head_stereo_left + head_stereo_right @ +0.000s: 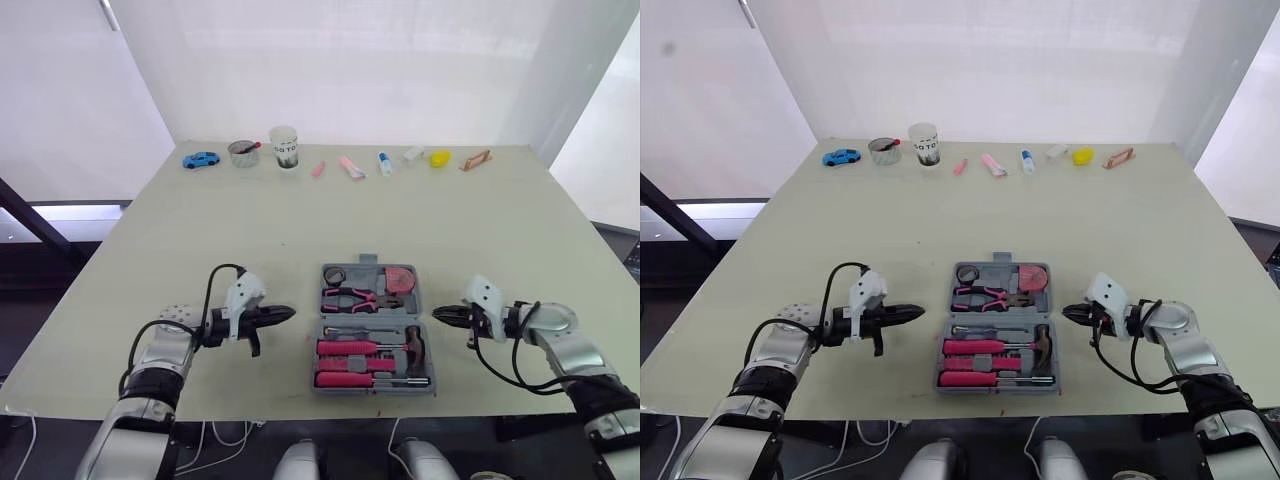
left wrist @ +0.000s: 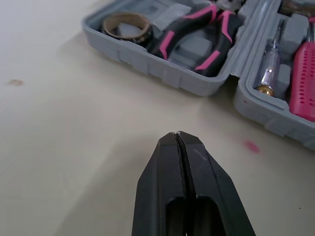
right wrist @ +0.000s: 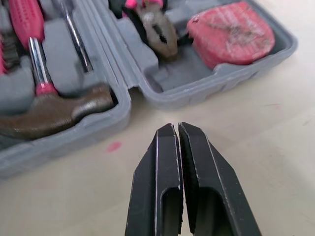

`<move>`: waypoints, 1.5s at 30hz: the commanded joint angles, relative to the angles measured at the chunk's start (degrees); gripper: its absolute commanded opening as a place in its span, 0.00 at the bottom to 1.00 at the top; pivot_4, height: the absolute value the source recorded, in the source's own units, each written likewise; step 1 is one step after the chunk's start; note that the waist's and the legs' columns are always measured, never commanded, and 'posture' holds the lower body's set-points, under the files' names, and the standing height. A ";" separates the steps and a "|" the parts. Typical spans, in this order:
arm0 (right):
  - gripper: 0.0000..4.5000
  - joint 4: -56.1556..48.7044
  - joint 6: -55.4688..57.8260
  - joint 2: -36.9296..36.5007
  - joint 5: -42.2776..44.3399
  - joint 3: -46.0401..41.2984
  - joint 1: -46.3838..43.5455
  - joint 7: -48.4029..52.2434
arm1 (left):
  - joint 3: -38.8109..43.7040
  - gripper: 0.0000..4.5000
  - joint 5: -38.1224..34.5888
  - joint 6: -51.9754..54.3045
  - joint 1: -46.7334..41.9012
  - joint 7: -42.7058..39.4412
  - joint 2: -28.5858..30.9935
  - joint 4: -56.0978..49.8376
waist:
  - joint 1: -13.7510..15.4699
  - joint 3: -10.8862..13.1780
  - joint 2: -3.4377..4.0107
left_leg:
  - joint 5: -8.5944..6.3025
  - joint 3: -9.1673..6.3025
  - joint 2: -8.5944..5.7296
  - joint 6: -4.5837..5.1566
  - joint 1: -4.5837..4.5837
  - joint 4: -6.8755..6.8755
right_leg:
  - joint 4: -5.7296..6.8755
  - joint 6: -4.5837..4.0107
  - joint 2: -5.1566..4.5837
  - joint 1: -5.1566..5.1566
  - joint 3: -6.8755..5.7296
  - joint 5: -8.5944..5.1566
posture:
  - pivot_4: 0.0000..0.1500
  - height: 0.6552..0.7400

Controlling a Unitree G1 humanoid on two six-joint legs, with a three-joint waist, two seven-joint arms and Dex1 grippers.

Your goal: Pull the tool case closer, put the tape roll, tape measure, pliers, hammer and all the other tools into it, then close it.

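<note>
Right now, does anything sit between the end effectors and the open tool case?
Nothing visible: only bare table lies between the left end effector, the right end effector and the tool case.

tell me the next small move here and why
Probably bring both grippers to the left and right sides of the open tool case's near half to grasp it: tape roll, pliers, tape measure and hammer sit inside, and both grippers are shut, empty, beside the case.
</note>
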 commanded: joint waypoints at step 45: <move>0.03 3.38 -4.87 5.67 -2.44 1.38 -1.84 1.67 | -5.14 0.00 7.08 -5.33 -5.99 -3.72 -7.18 8.09 | -0.04 0.00 0.00 | 0.00 -0.01 0.00 0.00 0.03 0.03 | 0.08 0.01 0.01 0.01 0.02 0.01 | 1.00 1.00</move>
